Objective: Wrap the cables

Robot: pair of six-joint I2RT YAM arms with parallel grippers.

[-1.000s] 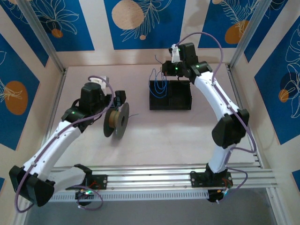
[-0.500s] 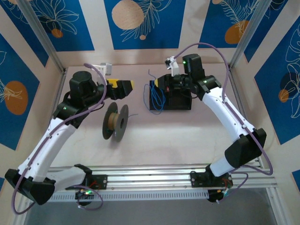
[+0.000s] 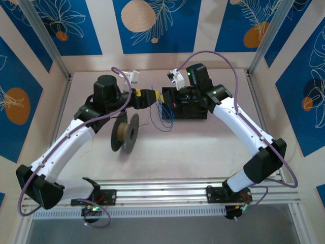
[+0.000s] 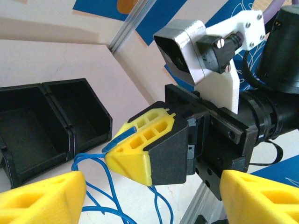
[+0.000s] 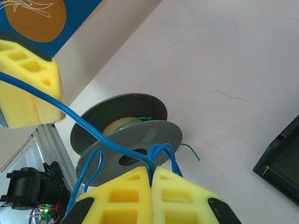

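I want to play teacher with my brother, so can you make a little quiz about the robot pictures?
1. True or false: the right gripper is shut on the blue cable.
2. On the table, the spool is: A lying flat; B standing on its rim; C hanging in the air.
3. What colour is the wire trailing off the spool?
Key: 1 true; 2 B; 3 green.

Matt black plastic tray (image 4: 93, 109), glossy blue cable (image 5: 60, 108)
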